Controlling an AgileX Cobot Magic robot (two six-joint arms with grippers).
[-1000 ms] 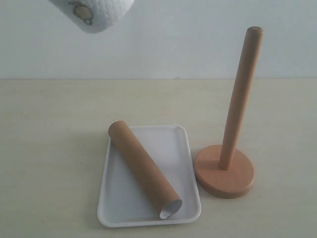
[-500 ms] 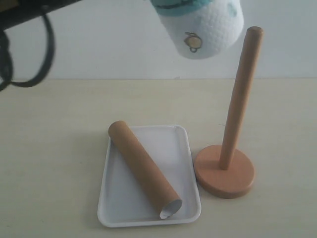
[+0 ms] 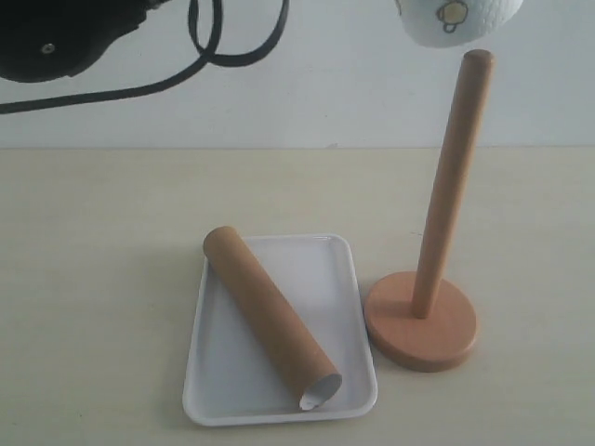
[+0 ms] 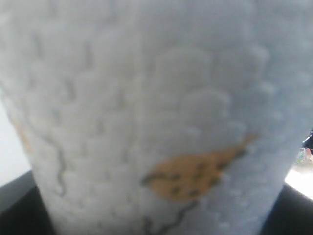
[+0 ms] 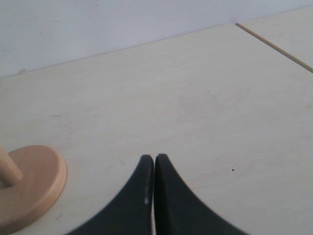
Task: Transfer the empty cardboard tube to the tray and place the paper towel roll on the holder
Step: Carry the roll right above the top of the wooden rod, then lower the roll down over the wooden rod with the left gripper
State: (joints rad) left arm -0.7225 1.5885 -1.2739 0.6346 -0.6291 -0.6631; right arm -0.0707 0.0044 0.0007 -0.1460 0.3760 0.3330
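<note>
The paper towel roll (image 3: 456, 20) hangs in the air at the top right of the exterior view, just above and slightly left of the round top of the holder's pole (image 3: 456, 177). It fills the left wrist view (image 4: 156, 98), held by my left gripper, whose fingers are hidden behind it. The empty cardboard tube (image 3: 270, 316) lies diagonally in the white tray (image 3: 335, 269). The holder's disc base (image 3: 420, 325) stands just right of the tray. My right gripper (image 5: 154, 157) is shut and empty, low over the table beside the holder base (image 5: 29, 183).
The black left arm (image 3: 56, 37) and its looping cable (image 3: 232, 46) cross the top left of the exterior view. A pale wall runs along the back of the table. A seam or table edge (image 5: 274, 46) shows far off in the right wrist view.
The paper towel roll has travelled rightward from the top left to above the holder pole. The left arm and cable have followed into view. Tube, tray and holder have not moved.
</note>
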